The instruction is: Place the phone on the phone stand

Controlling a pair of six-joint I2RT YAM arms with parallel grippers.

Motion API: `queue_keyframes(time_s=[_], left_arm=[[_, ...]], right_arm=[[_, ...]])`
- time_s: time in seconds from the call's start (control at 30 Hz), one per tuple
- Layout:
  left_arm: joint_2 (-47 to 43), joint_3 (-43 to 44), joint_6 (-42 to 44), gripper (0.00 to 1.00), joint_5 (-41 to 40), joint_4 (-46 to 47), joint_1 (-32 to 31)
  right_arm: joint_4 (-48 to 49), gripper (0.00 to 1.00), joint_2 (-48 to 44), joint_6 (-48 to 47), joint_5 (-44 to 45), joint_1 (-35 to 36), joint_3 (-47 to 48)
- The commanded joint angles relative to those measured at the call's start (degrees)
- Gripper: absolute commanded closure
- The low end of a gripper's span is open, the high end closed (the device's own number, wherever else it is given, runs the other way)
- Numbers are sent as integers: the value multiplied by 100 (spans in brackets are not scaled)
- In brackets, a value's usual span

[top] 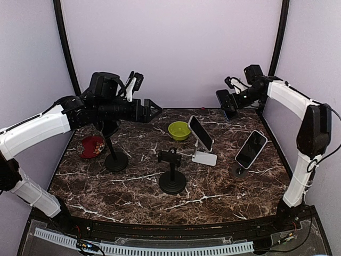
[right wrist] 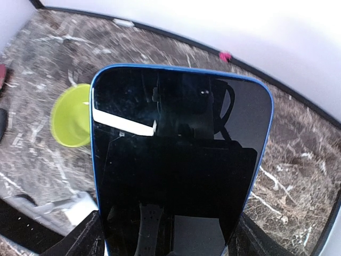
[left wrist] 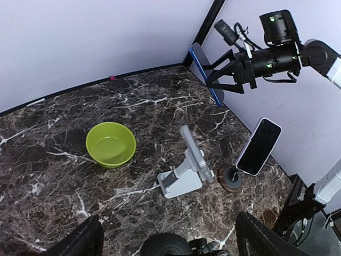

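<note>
So the right tool (left wrist: 221, 74) is clamped on the phone (right wrist: 178, 160), a glossy black slab with a blue rim and rounded corners, held up in the air well behind and to the right of the lime bowl (top: 179, 130). The right wrist view only gives you the mirror-like screen, while the left wrist view shows it nearly edge-on and tilted. The left tool (top: 153, 110) has its fingers wide apart, up left of the bowl. On the dark veined marble-look desk (top: 133, 197), a black clamp stand (top: 172, 172) with a round base sits in front of the bowl.
</note>
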Motion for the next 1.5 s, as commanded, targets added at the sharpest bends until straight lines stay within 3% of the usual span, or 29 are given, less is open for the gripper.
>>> queue_keyframes(time_s=[0.0, 0.13, 0.27, 0.4, 0.5, 0.67, 0.9, 1.27, 1.47], left_arm=[[288, 566, -70, 13, 462, 207, -161], [574, 838, 169, 14, 199, 661, -570], [910, 1112, 102, 15, 127, 1100, -804], [1092, 1015, -210, 16, 16, 1938, -990], [1231, 986, -473, 28, -27, 2367, -1017], [1444, 1123, -827, 30, -416, 2444, -1018], [1946, 1516, -1158, 33, -307, 2459, -1018], [2220, 1535, -1233, 61, 102, 3065, -1018], [2526, 1925, -1219, 74, 550, 2886, -1008]], right_arm=[[896, 49, -1251, 11, -767, 63, -455], [1324, 49, -2095, -114, -1112, 318, -1105], [1665, 48, -2676, -286, -870, 930, -1645], [1676, 48, -2791, -322, -825, 1286, -1770], [1662, 48, -2817, -359, -771, 1528, -1861], [1601, 49, -2855, -431, -446, 1900, -1910], [1599, 50, -2875, -638, 44, 2167, -1871], [1600, 52, -2927, -880, 535, 2457, -1960], [1635, 52, -2949, -894, 596, 2516, -1971]])
